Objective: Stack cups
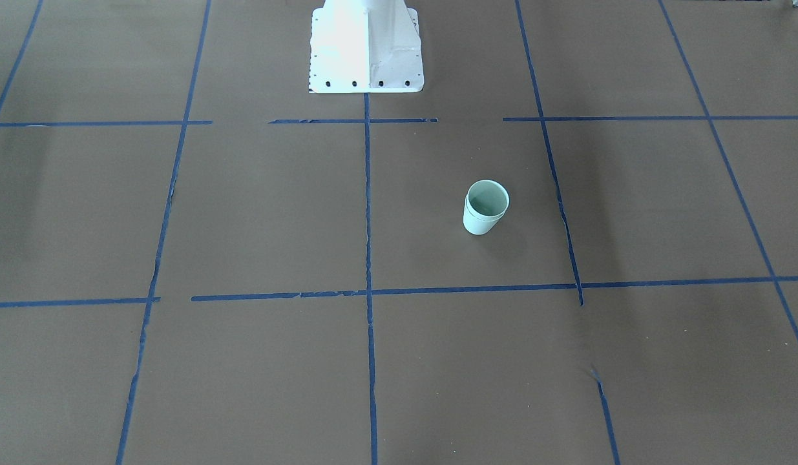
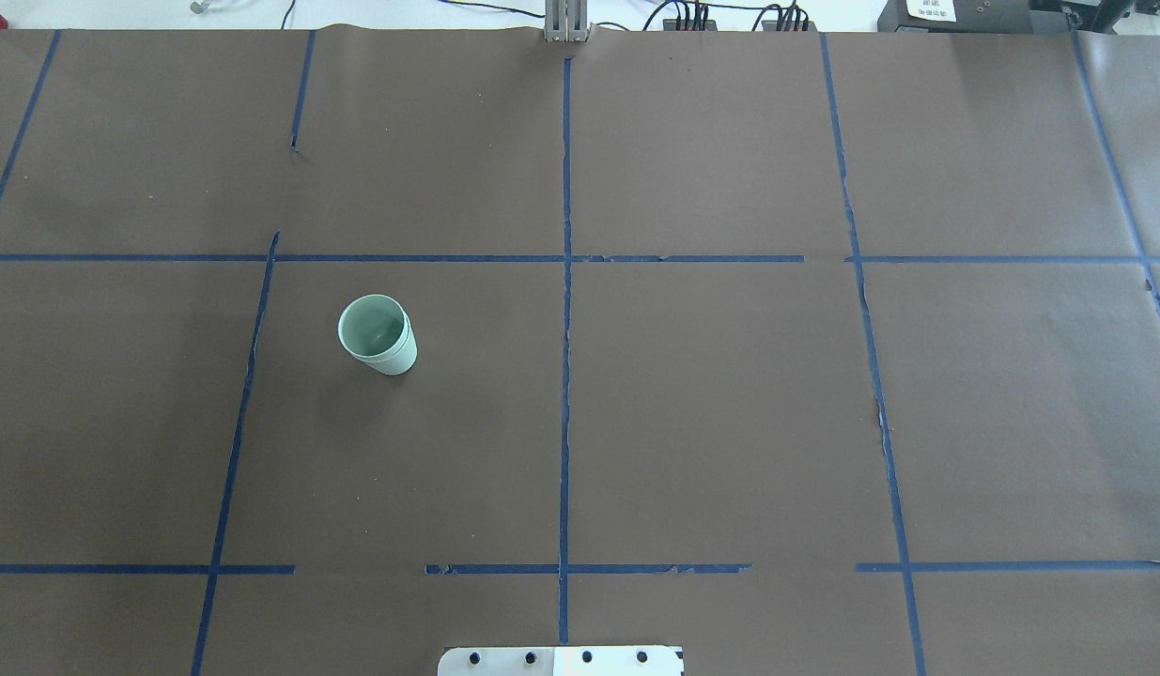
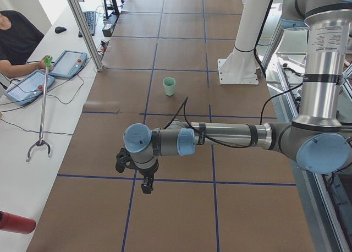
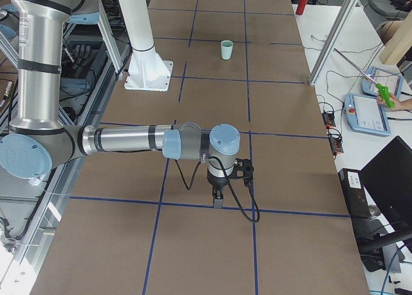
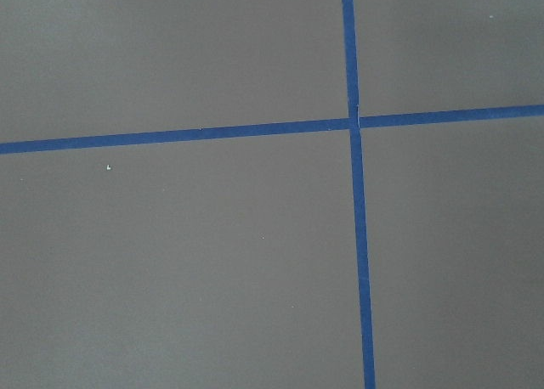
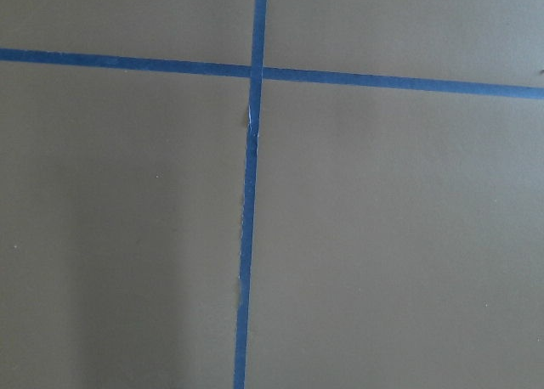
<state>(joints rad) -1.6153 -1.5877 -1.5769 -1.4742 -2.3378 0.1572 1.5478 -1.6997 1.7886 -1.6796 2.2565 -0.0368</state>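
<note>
The two pale mint-green cups [image 2: 378,335] stand upright as one nested stack, one inside the other, with a double rim showing. The stack is on the brown table on the robot's left side, and also shows in the front-facing view [image 1: 484,208], the left view [image 3: 169,86] and the right view [image 4: 226,49]. My left gripper [image 3: 146,186] hangs over the table's left end, far from the cups. My right gripper [image 4: 217,201] hangs over the right end. Both show only in the side views, so I cannot tell whether they are open or shut. The wrist views show only paper and blue tape.
The robot's white pedestal [image 1: 366,51] stands at the table's middle rear. Blue tape lines [image 2: 565,376] divide the brown paper. An operator with a grabber stick [image 3: 43,106] and tablets [image 3: 69,63] sits beside the table. A red bottle [image 3: 14,222] lies on the side bench.
</note>
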